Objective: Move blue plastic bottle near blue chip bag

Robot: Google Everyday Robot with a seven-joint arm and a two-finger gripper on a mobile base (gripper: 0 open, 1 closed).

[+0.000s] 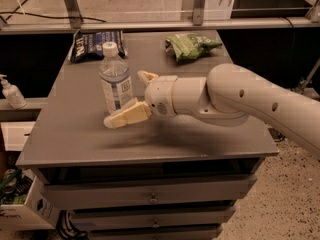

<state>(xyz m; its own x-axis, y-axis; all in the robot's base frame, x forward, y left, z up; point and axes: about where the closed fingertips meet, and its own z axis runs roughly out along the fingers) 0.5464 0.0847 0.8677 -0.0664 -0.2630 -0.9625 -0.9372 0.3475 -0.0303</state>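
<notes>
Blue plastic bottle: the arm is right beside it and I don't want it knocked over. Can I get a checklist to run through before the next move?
1. Blue plastic bottle standing upright on the table: ok.
2. Tool open at the bottle's right side, one finger low in front of its base, the other behind and to the right: ok.
3. Bottle fully between the fingers: cannot tell.
4. Fingers touching the bottle: cannot tell.
5. Blue chip bag in view, lying flat at the far-left edge behind the bottle: ok.
6. Nothing between bottle and bag; green snack bag lies off to the far right: ok.
</notes>
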